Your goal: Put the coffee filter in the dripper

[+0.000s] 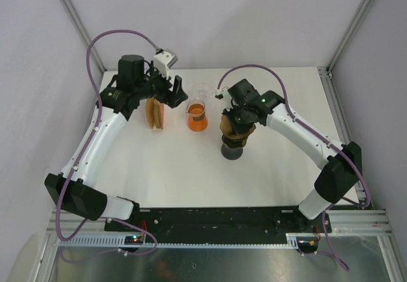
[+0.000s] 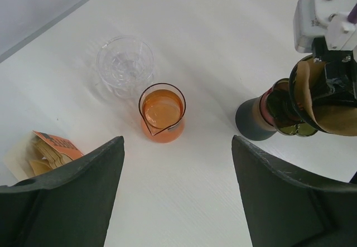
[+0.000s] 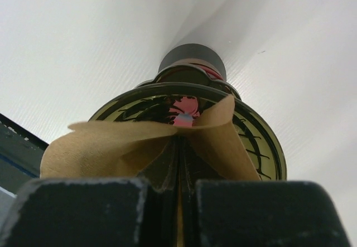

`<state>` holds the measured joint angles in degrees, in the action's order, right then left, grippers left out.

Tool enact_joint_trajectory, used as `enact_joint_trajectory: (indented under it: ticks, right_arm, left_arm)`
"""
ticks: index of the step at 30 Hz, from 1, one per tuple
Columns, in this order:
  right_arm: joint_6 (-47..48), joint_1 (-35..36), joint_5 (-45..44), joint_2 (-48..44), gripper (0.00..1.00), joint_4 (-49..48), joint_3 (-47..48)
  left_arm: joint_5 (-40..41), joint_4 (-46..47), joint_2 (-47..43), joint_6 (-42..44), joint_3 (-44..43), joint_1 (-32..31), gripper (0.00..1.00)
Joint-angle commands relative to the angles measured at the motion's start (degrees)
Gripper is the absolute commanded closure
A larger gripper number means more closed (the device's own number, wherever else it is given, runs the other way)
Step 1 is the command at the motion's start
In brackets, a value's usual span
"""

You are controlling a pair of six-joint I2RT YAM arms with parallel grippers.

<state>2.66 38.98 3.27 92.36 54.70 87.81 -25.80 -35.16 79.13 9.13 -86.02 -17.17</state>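
The dripper (image 1: 233, 152) is a dark tinted ribbed cone on a dark grey base, standing at table centre-right. My right gripper (image 1: 236, 131) hangs right over it, shut on a brown paper coffee filter (image 1: 224, 126). In the right wrist view the fingers (image 3: 179, 202) pinch the filter (image 3: 111, 144) at a fold, and its flaps spread over the dripper's rim (image 3: 262, 141). The left wrist view shows the dripper (image 2: 268, 113) with the filter (image 2: 309, 88) at its mouth. My left gripper (image 1: 175, 92) is open and empty, above the table at the back left (image 2: 177, 197).
An orange-filled glass beaker (image 1: 198, 116) stands left of the dripper (image 2: 162, 113). A clear glass vessel (image 1: 202, 91) sits behind it (image 2: 125, 63). An opened pack of brown filters (image 1: 156, 113) lies under the left gripper (image 2: 47, 152).
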Motion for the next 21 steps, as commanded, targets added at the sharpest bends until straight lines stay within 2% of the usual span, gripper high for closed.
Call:
enact_joint_trajectory:
  ticks: [1, 12, 19, 21]
  right_arm:
    - [0.8, 0.6, -1.5, -4.2, 0.98, -3.0, 3.1]
    - [1.1, 0.7, -1.7, -5.4, 0.87, -3.1, 4.0]
    - [0.9, 1.0, -1.5, -6.2, 0.87, -3.3, 4.3]
    - [1.0, 1.1, -1.0, -6.2, 0.90, -3.3, 4.2]
  left_arm:
    - [-0.9, 1.8, -1.6, 0.8, 0.0, 0.6, 0.18]
    - [-1.0, 2.1, -1.6, 0.7, -0.3, 1.0, 0.17]
    - [-1.1, 2.2, -1.6, 0.7, -0.2, 1.3, 0.17]
    - [-1.0, 2.2, -1.5, 0.7, -0.2, 1.4, 0.17]
